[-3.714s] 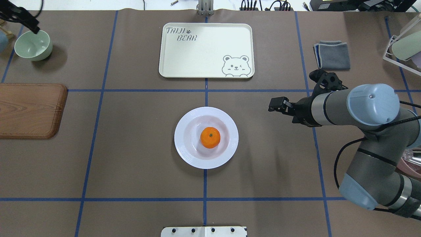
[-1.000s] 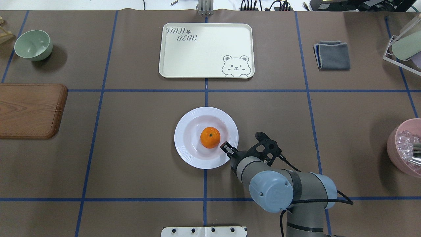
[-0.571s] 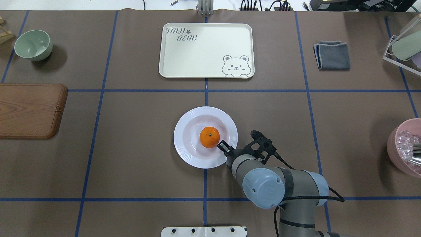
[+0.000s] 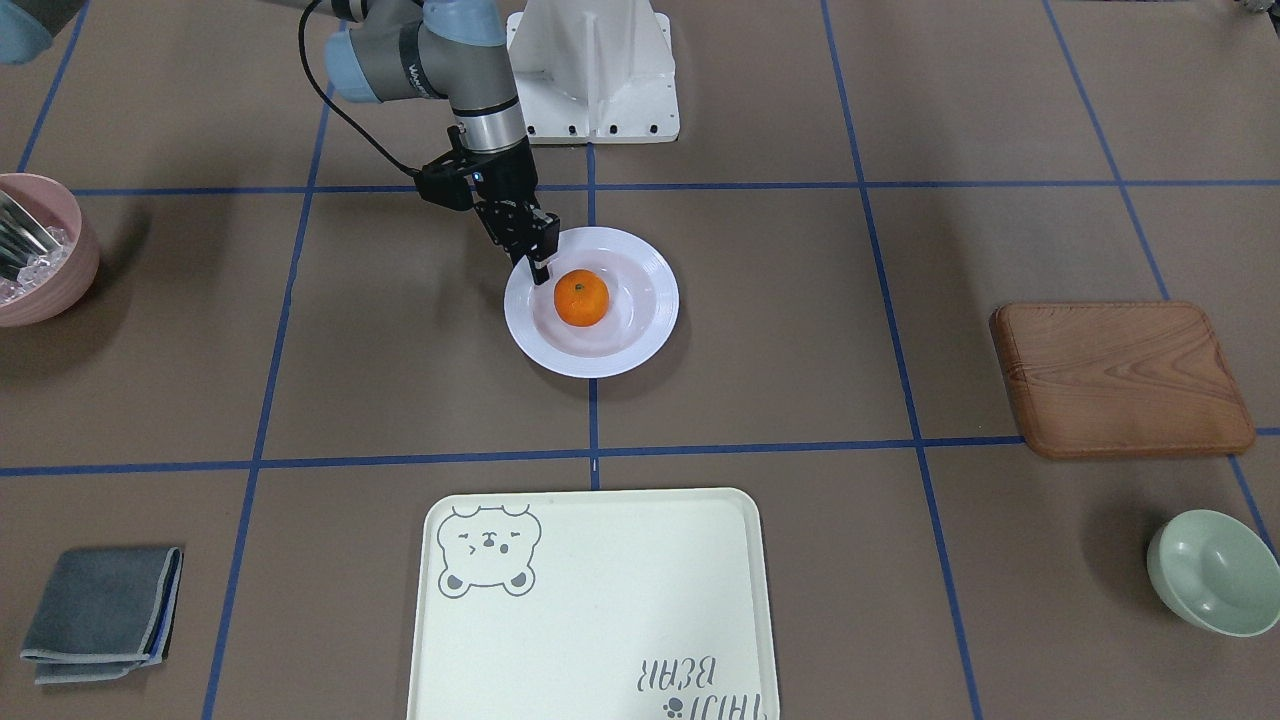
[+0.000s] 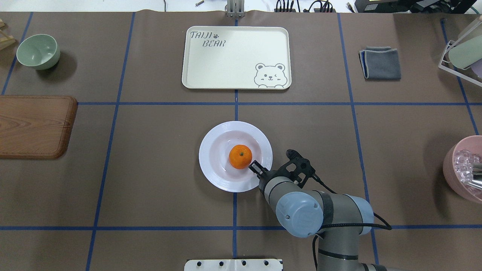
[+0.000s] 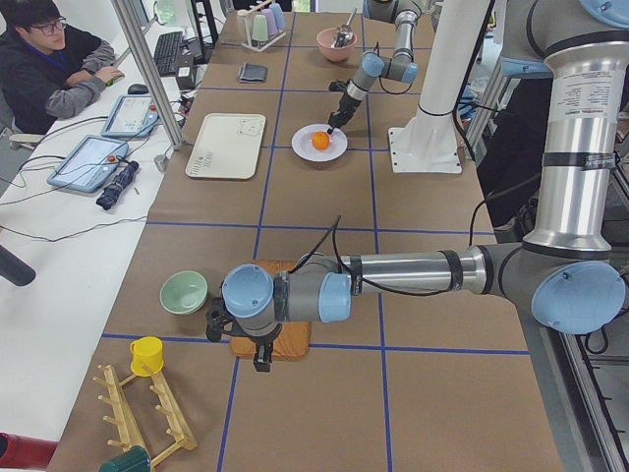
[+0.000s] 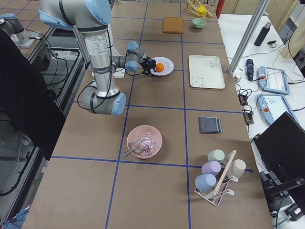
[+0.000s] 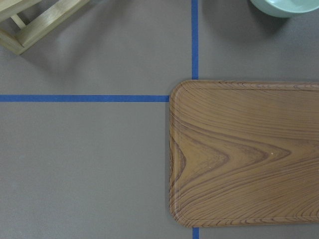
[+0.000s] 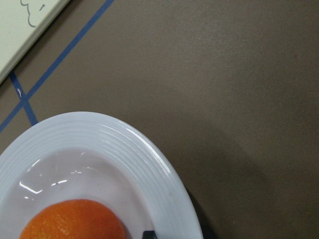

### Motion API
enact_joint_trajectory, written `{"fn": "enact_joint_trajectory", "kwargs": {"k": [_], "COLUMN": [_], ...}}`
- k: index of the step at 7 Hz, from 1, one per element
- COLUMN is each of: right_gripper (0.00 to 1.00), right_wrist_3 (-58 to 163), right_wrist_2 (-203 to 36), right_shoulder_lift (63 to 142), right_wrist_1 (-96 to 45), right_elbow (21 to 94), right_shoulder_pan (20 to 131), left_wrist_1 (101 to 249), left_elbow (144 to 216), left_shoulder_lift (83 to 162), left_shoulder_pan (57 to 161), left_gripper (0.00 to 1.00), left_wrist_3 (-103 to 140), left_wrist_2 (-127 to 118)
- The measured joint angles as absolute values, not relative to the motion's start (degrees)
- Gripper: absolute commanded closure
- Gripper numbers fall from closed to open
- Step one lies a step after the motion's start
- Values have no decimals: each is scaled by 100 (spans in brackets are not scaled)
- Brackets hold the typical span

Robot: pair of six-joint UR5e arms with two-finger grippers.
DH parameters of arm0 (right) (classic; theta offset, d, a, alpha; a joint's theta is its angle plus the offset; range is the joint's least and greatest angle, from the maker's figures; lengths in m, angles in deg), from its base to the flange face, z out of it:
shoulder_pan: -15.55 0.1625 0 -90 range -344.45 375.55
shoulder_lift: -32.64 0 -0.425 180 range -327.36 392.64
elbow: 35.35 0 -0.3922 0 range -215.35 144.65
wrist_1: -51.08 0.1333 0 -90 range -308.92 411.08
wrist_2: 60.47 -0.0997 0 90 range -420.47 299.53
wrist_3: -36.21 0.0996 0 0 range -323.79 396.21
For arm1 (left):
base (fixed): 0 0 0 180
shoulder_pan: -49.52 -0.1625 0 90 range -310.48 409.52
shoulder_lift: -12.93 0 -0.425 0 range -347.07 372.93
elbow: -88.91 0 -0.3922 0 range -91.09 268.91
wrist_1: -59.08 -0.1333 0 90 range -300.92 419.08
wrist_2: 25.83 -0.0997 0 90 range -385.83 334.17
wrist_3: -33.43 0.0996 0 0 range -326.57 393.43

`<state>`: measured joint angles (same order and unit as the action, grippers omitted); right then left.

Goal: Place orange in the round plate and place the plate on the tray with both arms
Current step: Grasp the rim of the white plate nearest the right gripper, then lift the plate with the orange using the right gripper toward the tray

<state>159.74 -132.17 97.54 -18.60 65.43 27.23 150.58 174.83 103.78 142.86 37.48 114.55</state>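
The orange (image 5: 240,156) lies in the middle of the round plate (image 5: 206,156), which is at the table's centre. My right gripper (image 5: 257,168) is at the plate's near-right rim, right beside the orange, and is closing on the rim (image 4: 660,300). In the right wrist view one fingertip (image 9: 149,233) shows inside the rim (image 9: 129,149) next to the orange (image 9: 75,221). The tray (image 5: 233,60) lies bare beyond the plate. My left gripper (image 6: 260,362) hangs over the wooden board's near end; I cannot tell if it is open or shut.
A wooden board (image 5: 34,126) and a green bowl (image 5: 38,51) are at the left. A grey cloth (image 5: 380,63), a cup rack (image 5: 461,52) and a pink bowl of ice (image 5: 465,169) are at the right. A person (image 6: 49,69) sits beyond the table.
My right arm swung in from the right to the plate's near-right rim. The left gripper left the overhead view's far-left corner. In the last second the plate shifted slightly left and away.
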Motion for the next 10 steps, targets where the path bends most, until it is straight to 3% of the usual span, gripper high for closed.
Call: {"fn": "enact_joint_trajectory", "kwargs": {"k": [10], "right_gripper": [100], "right_wrist_3": [16616], "right_wrist_2": [-12576], "right_shoulder_lift": [9771], "right_wrist_1": [-1846], "right_elbow": [7211], "right_shoulder_pan": [2846], "left_wrist_1": [15058], "left_elbow": [17520], "left_shoulder_lift": [10384], "left_shoulder_pan": [14286], "left_gripper": [1], "left_wrist_3": [3748], "left_wrist_2": [11488]}}
